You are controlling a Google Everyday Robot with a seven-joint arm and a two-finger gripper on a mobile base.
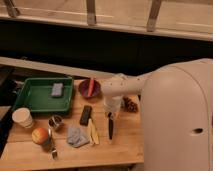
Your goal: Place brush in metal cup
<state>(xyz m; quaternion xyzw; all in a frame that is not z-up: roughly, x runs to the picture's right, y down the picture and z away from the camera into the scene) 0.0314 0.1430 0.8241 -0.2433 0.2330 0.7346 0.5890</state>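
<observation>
The brush (110, 127) is slim and black. Its upper end is in my gripper (110, 112), and its length points down toward the table's front. The gripper is shut on the brush's top end, over the middle of the wooden table (125, 145). The metal cup (55, 121) is small, dark and shiny. It stands well left of the gripper, between the white paper cup (22, 118) and the flat black bar (86, 115). My large white arm fills the right side of the view.
A green tray (30, 97) holding a grey sponge (57, 89) sits at back left. A dark purple bowl (90, 88) with a red stick tool stands behind the gripper. An apple (40, 135), a grey cloth (77, 136) and a yellow piece (93, 133) lie near the front.
</observation>
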